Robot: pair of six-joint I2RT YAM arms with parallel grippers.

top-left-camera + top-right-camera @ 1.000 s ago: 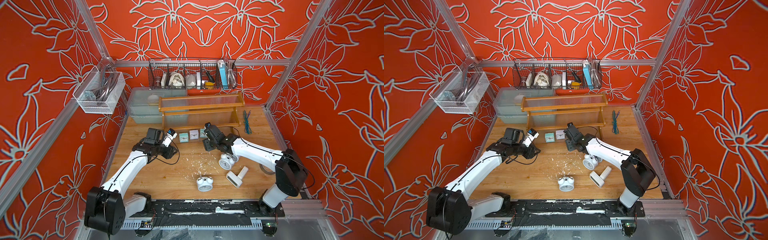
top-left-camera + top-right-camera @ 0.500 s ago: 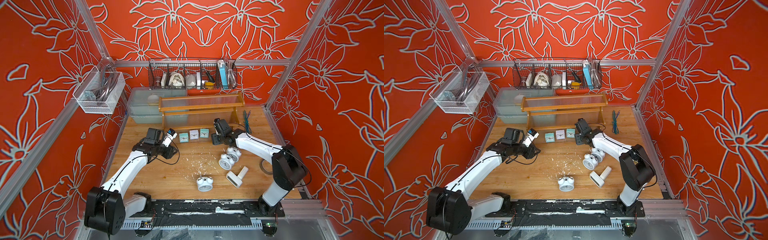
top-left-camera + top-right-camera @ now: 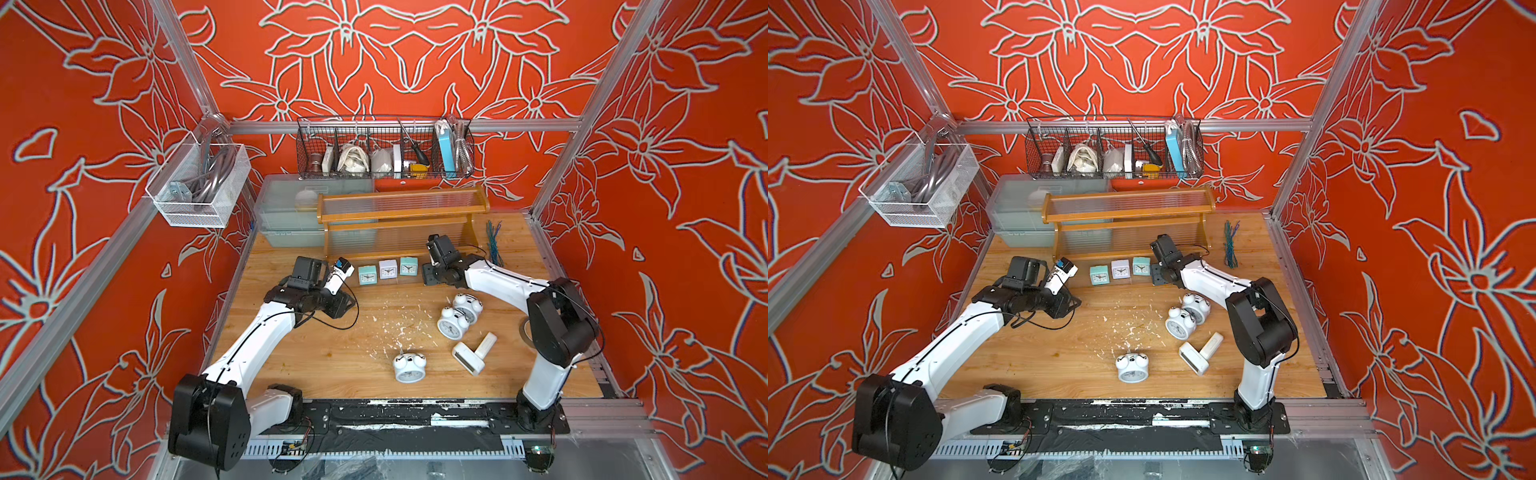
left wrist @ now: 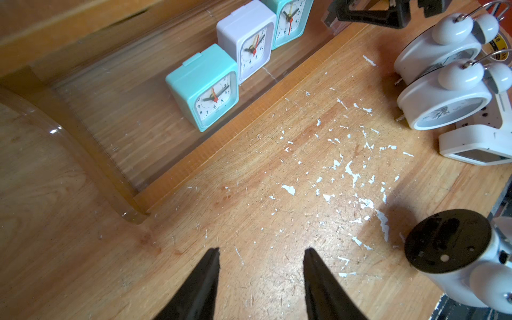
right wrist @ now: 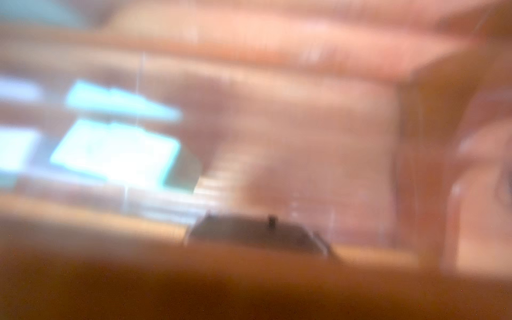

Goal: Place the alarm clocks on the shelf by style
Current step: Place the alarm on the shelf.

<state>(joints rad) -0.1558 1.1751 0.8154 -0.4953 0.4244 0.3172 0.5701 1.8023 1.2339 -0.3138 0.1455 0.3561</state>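
Three square clocks stand in a row on the lowest step of the shelf (image 3: 399, 212), mid-frame in both top views: a teal clock (image 3: 367, 275), a white clock (image 3: 388, 269) and a second teal clock (image 3: 409, 266). The right claw (image 3: 432, 275) sits just right of that row; how wide it gapes I cannot tell. The left claw (image 4: 261, 250) hangs partly open over the desk (image 3: 332, 357), holding nothing. Three round bell clocks (image 3: 453, 324) and two white digital clocks (image 3: 467, 357) lie on the desk, lower right.

Three square clocks (image 3: 387, 269) stand on shelf's (image 3: 399, 204) lowest tier.
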